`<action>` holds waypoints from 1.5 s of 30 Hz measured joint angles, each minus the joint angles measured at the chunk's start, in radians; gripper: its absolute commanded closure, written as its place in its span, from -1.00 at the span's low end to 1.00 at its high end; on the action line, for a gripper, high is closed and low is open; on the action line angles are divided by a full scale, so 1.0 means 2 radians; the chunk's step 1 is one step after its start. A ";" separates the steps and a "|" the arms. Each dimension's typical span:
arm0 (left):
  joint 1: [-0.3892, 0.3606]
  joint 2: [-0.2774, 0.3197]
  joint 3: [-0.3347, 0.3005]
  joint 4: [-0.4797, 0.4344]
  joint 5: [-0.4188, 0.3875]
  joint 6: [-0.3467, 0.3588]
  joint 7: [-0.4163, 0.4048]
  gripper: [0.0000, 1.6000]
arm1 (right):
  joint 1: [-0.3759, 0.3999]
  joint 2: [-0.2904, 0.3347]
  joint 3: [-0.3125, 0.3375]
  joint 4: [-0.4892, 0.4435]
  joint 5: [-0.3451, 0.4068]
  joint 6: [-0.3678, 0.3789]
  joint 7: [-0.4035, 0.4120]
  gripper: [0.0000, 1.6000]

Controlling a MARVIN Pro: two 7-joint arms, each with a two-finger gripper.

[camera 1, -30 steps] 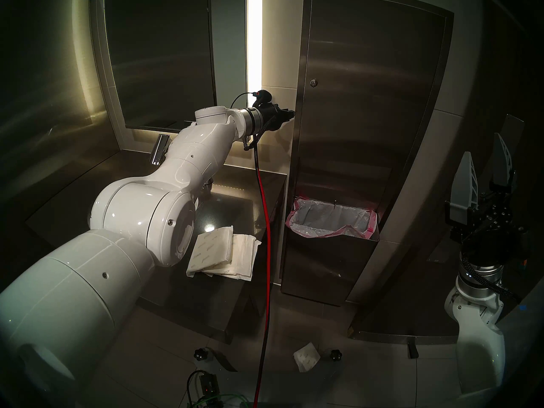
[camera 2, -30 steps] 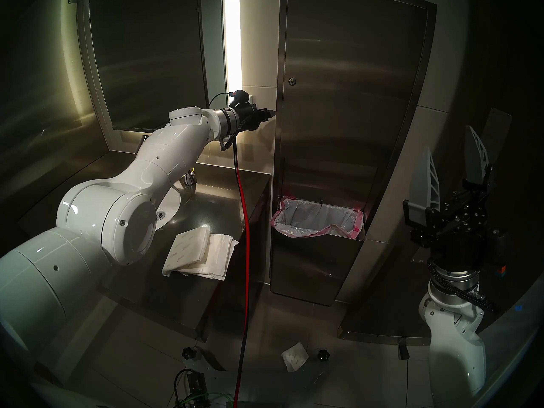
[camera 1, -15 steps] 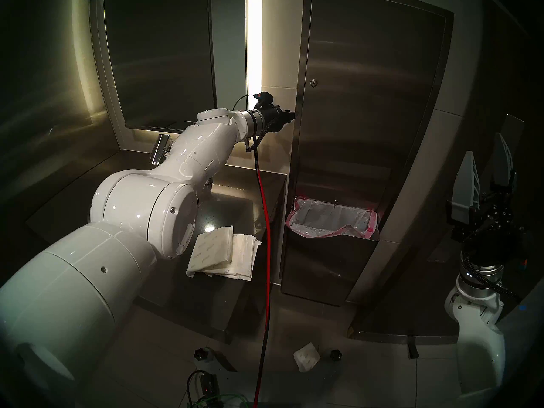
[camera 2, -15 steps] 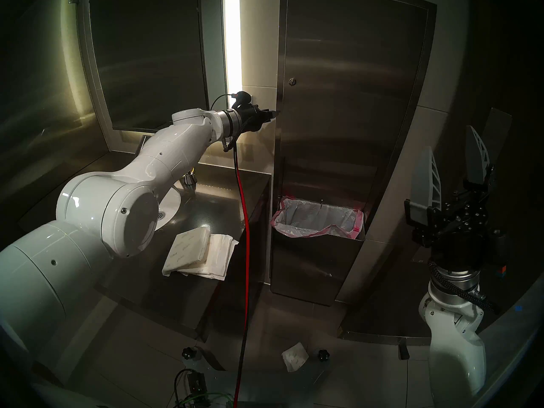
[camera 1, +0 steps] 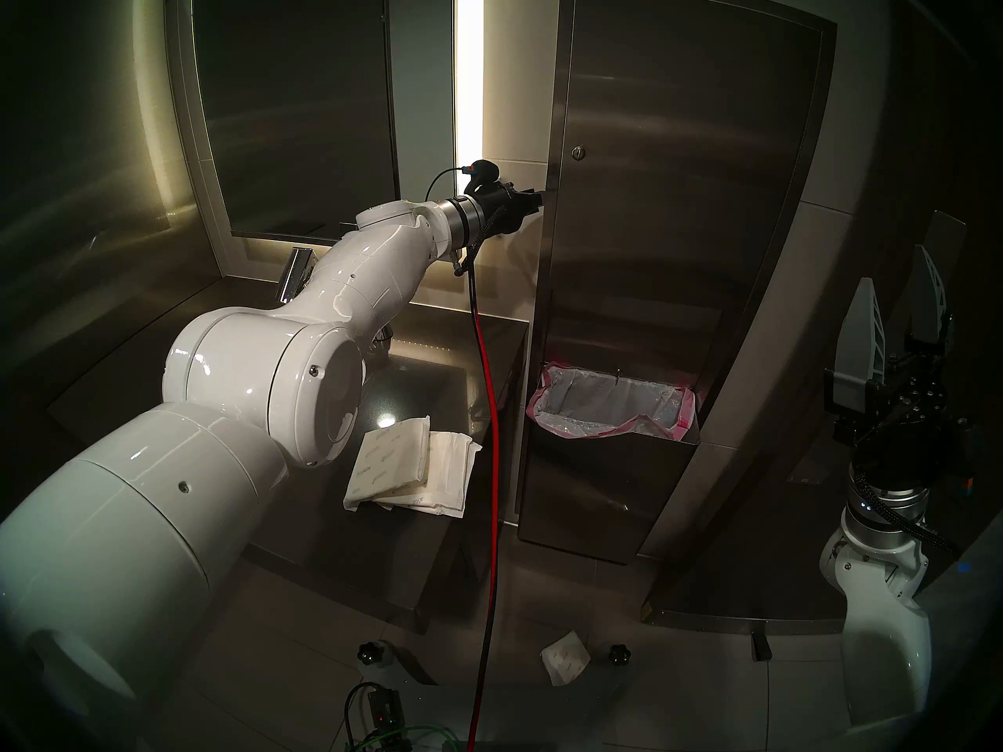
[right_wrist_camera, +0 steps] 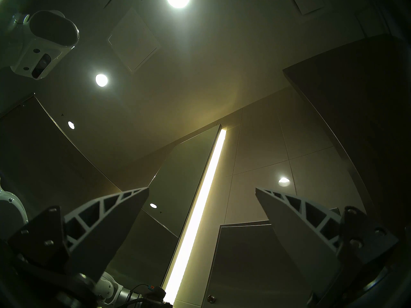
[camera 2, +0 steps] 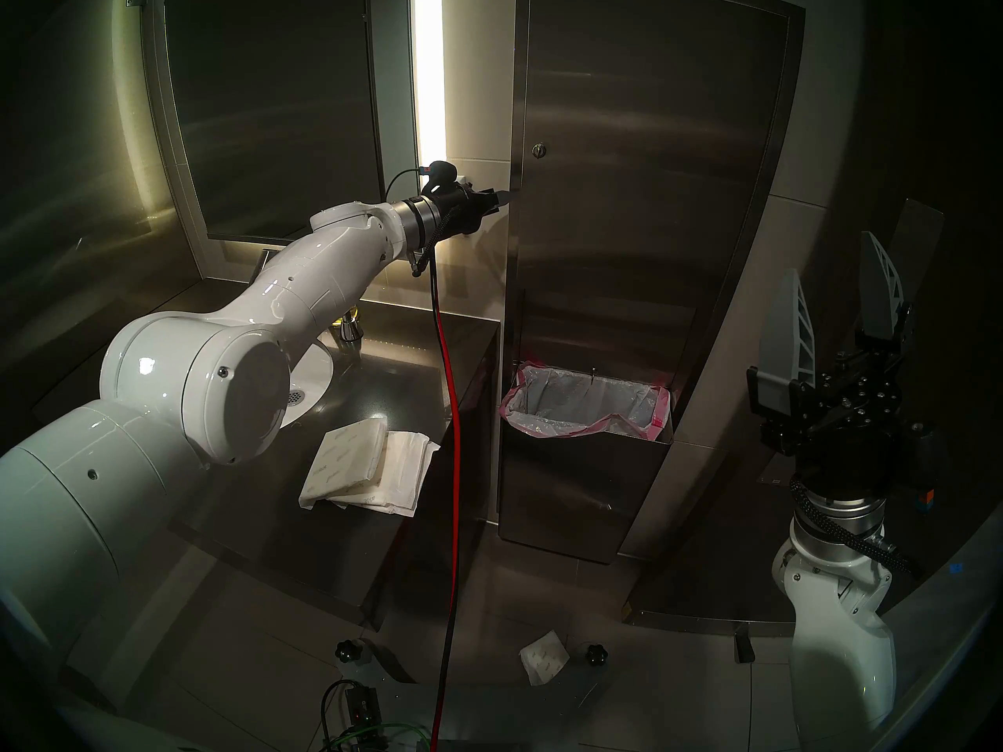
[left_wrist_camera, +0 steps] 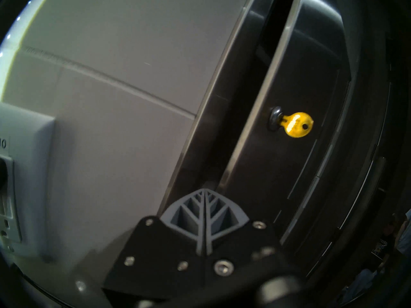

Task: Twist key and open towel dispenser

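Left fingers, pressed together and empty, wedge at the towel dispenser door's left edge; key at their 1 o'clock in wrist view. Right fingers spread, idle. Risk: tips slip off the seam, door stays closed.

A dark counter holds a white sink and two packs of paper towels near its front edge. Below, on the tiled floor, lies one more paper towel pack, by two small black knobs on my base.
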 measured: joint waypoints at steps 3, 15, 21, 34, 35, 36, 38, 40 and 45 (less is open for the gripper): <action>-0.003 0.000 0.004 0.003 0.001 -0.001 -0.013 1.00 | 0.000 0.000 0.000 0.000 0.000 0.000 0.000 -1.00; -0.013 0.000 0.022 0.017 0.014 -0.002 -0.038 1.00 | 0.000 -0.001 0.000 0.000 0.000 0.000 0.000 -1.00; -0.014 0.000 0.017 0.025 0.011 -0.005 -0.044 1.00 | 0.000 -0.001 0.000 0.000 0.001 0.000 0.000 -1.00; -0.005 -0.013 -0.007 -0.009 -0.003 -0.014 0.014 1.00 | -0.001 0.002 -0.001 -0.001 -0.012 0.000 -0.001 -1.00; -0.003 -0.015 -0.006 -0.012 -0.003 -0.014 0.014 1.00 | -0.001 0.002 -0.001 -0.001 -0.014 0.000 -0.001 -1.00; 0.000 -0.018 -0.006 -0.015 -0.003 -0.014 0.013 1.00 | -0.001 0.002 -0.002 -0.001 -0.015 0.000 -0.002 -1.00; 0.004 -0.022 -0.005 -0.020 -0.003 -0.015 0.011 1.00 | -0.001 0.003 -0.002 -0.001 -0.017 0.000 -0.002 -1.00; 0.007 -0.026 -0.003 -0.028 -0.002 -0.016 0.010 1.00 | -0.001 0.003 -0.002 -0.001 -0.019 0.000 -0.002 -1.00; 0.012 -0.034 0.009 -0.043 0.006 -0.018 0.013 1.00 | -0.001 0.003 -0.002 -0.001 -0.024 0.000 -0.003 -1.00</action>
